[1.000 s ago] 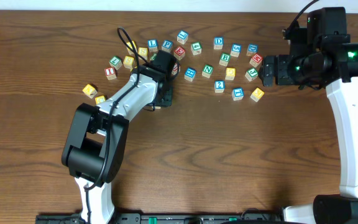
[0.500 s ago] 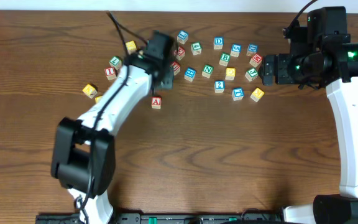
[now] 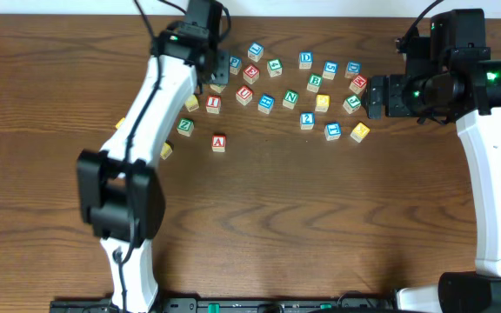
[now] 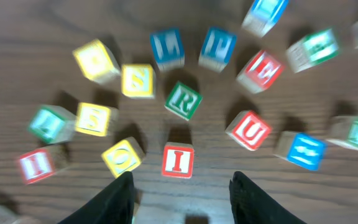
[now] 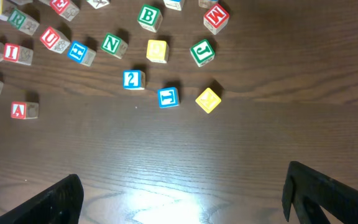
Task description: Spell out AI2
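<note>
Hovering by the tabletop's [image 3: 320, 217] far edge, the left gripper [image 4: 182, 186] stands apart, empty, near the red I block [image 4: 178, 160]. The A block [image 3: 219, 143] sits alone, bare wood open toward the near edge. The 2 block [image 3: 307, 120] lies mid-cluster; right gripper [image 5: 182, 180] apart, empty.

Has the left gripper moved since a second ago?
Yes: the left gripper moved up the overhead view, away from the red-lettered wooden A block.

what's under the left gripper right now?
The red I block, just ahead of the open, empty jaws of the left gripper. The spot directly beneath them is out of view.
</note>
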Action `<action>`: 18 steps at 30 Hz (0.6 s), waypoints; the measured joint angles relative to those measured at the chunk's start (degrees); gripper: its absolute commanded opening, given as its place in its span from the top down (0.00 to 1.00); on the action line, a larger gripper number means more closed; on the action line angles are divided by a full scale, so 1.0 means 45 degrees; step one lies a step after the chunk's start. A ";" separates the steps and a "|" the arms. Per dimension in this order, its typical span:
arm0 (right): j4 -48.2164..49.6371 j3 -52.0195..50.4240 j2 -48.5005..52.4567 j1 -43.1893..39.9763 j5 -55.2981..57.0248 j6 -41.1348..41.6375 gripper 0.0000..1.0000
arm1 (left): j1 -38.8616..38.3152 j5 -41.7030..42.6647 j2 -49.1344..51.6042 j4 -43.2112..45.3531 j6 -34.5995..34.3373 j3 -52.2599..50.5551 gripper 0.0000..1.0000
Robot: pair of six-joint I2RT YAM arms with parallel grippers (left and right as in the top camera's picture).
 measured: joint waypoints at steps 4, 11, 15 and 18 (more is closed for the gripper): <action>-0.0010 0.0000 0.0000 0.0000 -0.0015 0.0000 0.01 | 0.0000 0.0029 0.1195 0.0243 0.0005 0.0000 0.53; -0.0277 0.0000 0.0000 0.0000 -0.0015 -0.0005 0.01 | 0.0000 0.0058 0.1724 0.0627 0.0005 0.0000 0.53; -0.0306 0.0000 0.0000 0.0000 -0.0015 0.0000 0.01 | 0.0000 0.0053 0.1768 0.0709 0.0005 0.0000 0.53; -0.0335 0.0000 0.0000 0.0000 -0.0015 0.0000 0.01 | 0.0000 -0.0131 0.1914 0.0797 -0.0005 0.0000 0.53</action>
